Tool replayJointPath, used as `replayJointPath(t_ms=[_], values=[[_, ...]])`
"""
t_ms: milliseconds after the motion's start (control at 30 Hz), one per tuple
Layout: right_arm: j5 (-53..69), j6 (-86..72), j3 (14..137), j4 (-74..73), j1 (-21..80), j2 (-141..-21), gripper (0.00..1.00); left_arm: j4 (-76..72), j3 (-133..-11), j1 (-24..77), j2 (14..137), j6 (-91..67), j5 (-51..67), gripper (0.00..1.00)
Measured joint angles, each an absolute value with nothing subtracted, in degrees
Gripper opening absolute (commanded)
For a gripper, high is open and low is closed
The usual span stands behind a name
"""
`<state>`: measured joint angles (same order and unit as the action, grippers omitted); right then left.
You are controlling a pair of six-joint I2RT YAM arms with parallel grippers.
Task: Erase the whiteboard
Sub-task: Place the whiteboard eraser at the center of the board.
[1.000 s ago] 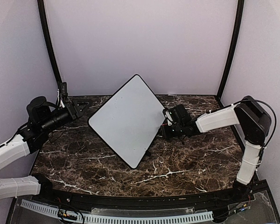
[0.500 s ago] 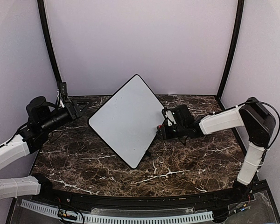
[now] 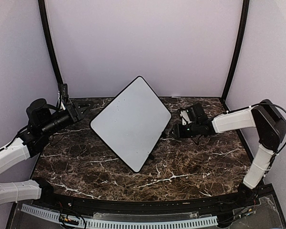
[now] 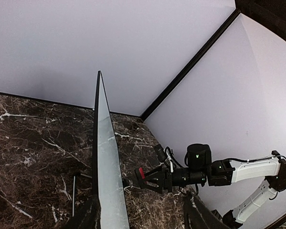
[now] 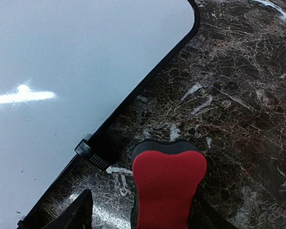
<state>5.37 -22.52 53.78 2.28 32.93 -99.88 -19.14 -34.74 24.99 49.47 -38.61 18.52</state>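
Left end effector (image 3: 81, 109): fingers stood about half-wide. The whiteboard (image 3: 131, 121) ran edge-on straight out from between them in the left wrist view, close by one finger (image 4: 83, 217) with a clear gap to the other. Not clamped, as far as I could see. From above, the board's near corner sat just ahead of this end effector's tip.

Right end effector (image 3: 177, 130): fingers apart, with a red eraser (image 5: 167, 183) between them. The eraser lay against one finger, and a strip of tabletop (image 3: 190, 162) showed between it and the other finger (image 5: 81, 212). I couldn't tell whether the eraser rested on the tabletop.

The whiteboard was ahead of the right end effector and off to one side. It was near its fingertips but apart from them, with dark marble in between. One small black foot (image 5: 93, 155) on the frame sat just in front of the eraser.

The board was turned diamond-wise in the top view, between the two end effectors. Its face was white with a few tiny dark specks and a bright glare streak.
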Motion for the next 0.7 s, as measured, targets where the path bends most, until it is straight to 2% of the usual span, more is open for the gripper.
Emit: replayJointPath(t_ms=[300, 700], values=[[10.26, -18.92, 61.12, -7.18, 32.62, -106.43, 0.64, -19.16, -34.72, 24.99, 49.47, -38.65, 18.57, 0.57], [16.03, -15.90, 63.31, -10.92, 33.21, -107.74, 0.65, -19.22, -34.63, 24.99, 49.67, -38.70, 18.59, 0.57]])
